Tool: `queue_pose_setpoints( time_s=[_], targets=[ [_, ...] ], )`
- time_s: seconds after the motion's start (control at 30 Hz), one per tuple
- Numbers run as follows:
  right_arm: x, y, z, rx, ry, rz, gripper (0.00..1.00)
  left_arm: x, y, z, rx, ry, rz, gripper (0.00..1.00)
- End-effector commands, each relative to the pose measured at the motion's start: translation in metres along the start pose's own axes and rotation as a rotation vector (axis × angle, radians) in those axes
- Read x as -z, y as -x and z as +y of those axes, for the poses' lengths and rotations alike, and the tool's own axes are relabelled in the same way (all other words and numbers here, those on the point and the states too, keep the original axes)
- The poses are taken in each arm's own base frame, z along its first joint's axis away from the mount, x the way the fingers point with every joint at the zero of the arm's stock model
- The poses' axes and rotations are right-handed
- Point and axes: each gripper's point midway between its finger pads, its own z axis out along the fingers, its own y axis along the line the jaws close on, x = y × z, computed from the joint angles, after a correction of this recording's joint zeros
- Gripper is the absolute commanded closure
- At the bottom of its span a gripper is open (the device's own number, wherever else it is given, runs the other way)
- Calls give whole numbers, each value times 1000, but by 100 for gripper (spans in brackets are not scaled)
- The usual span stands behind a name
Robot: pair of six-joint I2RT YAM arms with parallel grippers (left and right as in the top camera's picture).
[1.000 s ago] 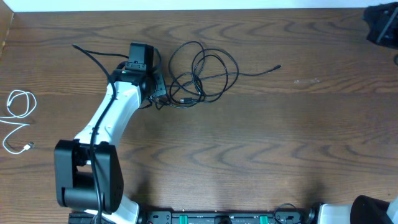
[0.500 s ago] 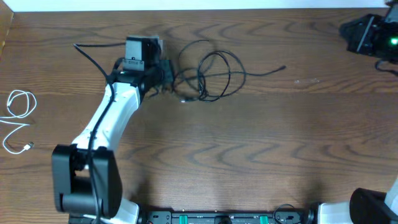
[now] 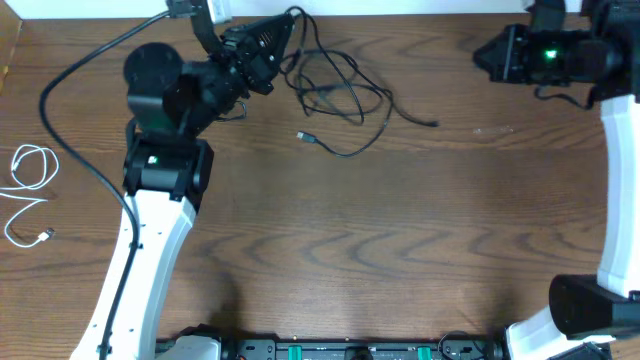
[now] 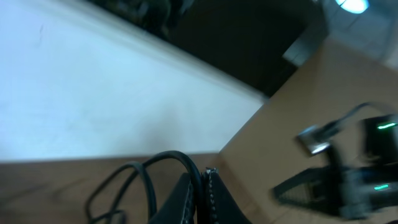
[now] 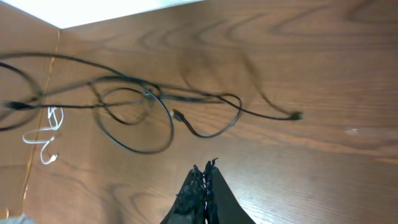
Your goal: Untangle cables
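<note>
Pulling-apart step: left end effector [image 3: 270,40] gripped a loop of the cables [image 3: 322,86], far left. Right end effector [image 3: 488,55] hung closed, empty; next it would need to open on another strand.

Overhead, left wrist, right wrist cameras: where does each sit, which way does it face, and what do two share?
Overhead: above the table, looking straight down; the left gripper and right gripper show.
Left wrist: up by the far edge, facing sideways toward the right arm; its own gripper shows, shut on the black cables.
Right wrist: high on the right, tilted down leftward; its shut, empty gripper shows.
Shared: overhead and right wrist both see the black cables and white cable.
</note>
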Motion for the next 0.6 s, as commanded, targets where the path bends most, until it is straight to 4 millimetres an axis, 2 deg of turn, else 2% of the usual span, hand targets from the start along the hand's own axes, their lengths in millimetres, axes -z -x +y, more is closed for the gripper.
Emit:
queue_pose_setpoints(
  time_s=[0.0, 0.2, 0.3, 0.37, 0.5, 0.57],
  targets=[
    [-18, -7, 19, 62, 39, 44, 96, 8, 16, -18, 51, -40, -45, 92],
    [-53, -18, 40, 120, 78, 117, 87, 9, 19, -19, 148, -40, -56, 92],
    [-72, -21, 48, 136, 99, 144, 77, 9, 19, -19, 193, -41, -55, 92],
    [-86, -24, 57, 148, 148, 164, 65, 9, 19, -20, 200, -42, -54, 92],
    [-105, -23, 71, 200, 220, 168, 53, 9, 17, -20, 240, -46, -42, 92],
    [-115, -23, 72, 208, 225, 172, 50, 9, 16, -20, 271, -46, -40, 92]
  ],
)
